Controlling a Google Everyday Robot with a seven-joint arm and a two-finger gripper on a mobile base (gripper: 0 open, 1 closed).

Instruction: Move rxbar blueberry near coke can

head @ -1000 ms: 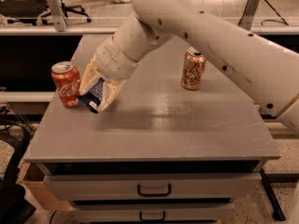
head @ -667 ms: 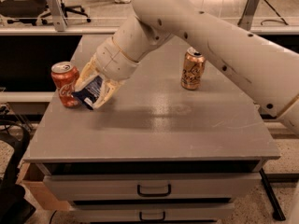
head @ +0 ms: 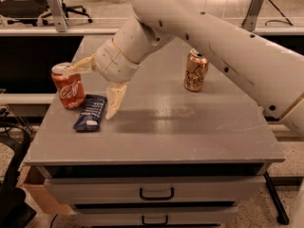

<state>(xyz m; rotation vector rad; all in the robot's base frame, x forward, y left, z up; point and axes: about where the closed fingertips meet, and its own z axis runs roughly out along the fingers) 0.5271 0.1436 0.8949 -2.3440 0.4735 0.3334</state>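
Note:
The rxbar blueberry (head: 90, 112), a flat navy-blue wrapper with white lettering, lies flat on the grey table (head: 161, 132) at its left side. It lies just right of and in front of the red coke can (head: 68, 85), which stands upright near the left edge. My gripper (head: 93, 87) hovers just above and behind the bar with its fingers spread wide and nothing between them. One finger (head: 114, 100) points down right of the bar. The other reaches towards the top of the can.
A gold-orange can (head: 195, 71) stands upright at the back right of the table. The table has drawers with dark handles (head: 156, 194) below its front edge. A cardboard box (head: 35, 189) sits on the floor at lower left. Office chairs stand behind.
The gripper held the bar tilted next to the can. Now its fingers have spread and the bar lies flat on the table beside the can. The gripper has risen slightly.

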